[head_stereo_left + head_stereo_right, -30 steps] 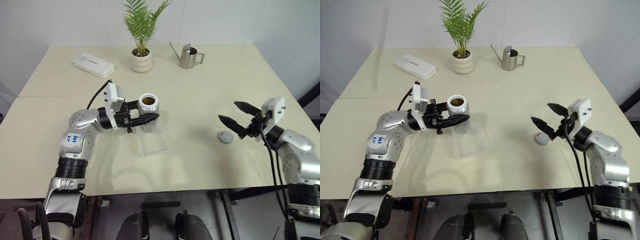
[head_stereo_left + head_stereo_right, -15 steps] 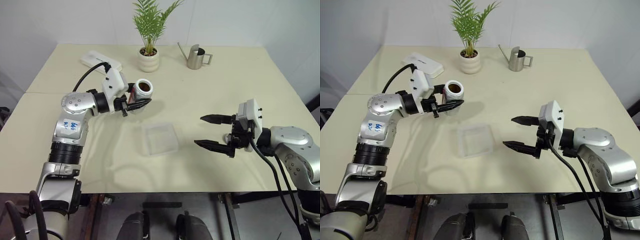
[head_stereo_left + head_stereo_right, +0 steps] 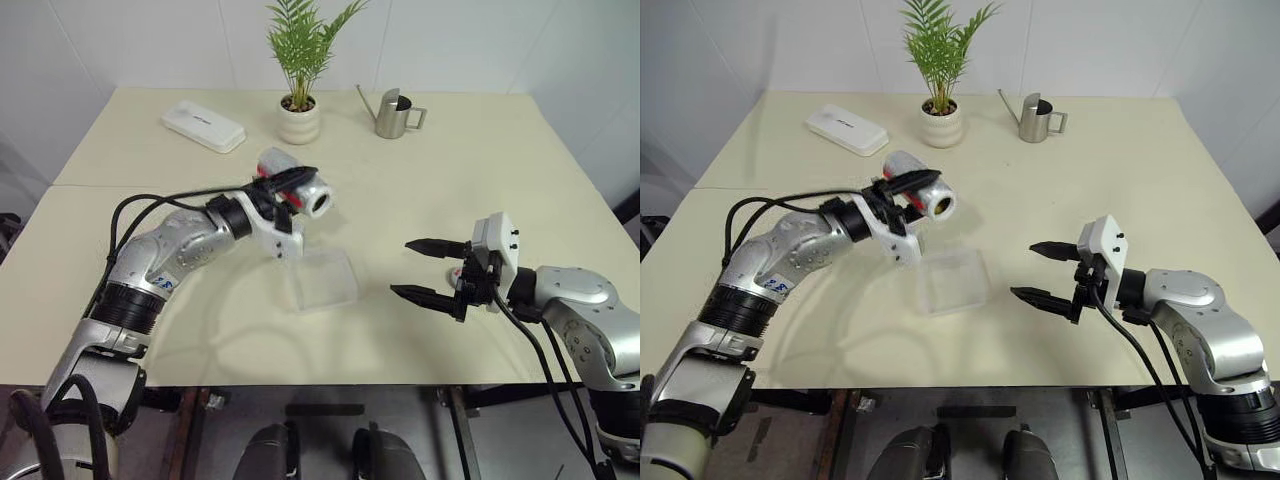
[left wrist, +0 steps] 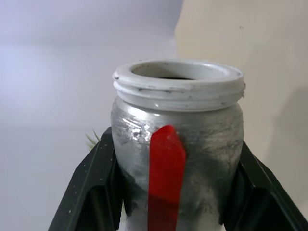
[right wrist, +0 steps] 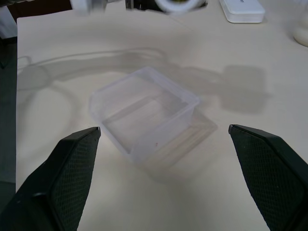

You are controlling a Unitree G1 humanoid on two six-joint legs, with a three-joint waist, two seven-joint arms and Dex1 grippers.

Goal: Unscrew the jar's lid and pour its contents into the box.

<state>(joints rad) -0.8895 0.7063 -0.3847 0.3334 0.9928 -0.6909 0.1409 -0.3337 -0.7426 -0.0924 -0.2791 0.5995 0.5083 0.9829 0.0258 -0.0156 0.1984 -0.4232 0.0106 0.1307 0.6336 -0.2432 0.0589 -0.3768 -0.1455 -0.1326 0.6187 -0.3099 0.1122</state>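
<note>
Jar [image 4: 175, 144] shows red stripe; box [image 5: 144, 115] looks empty.

The left gripper [image 3: 297, 185], clamped on the small silvery-grey cylindrical jar with a red stripe and white threaded rim [image 3: 296, 189], has rolled over: a second ago the jar stood upright just above the shallow square box of clear plastic [image 3: 322, 279], and now it lies tipped on its side in the air, its open mouth facing toward the right arm, above and behind the box. The right gripper [image 3: 430, 270], fingers spread wide, has come in from the table's right side toward the box and now covers the spot where the small grey lid lay.
</note>
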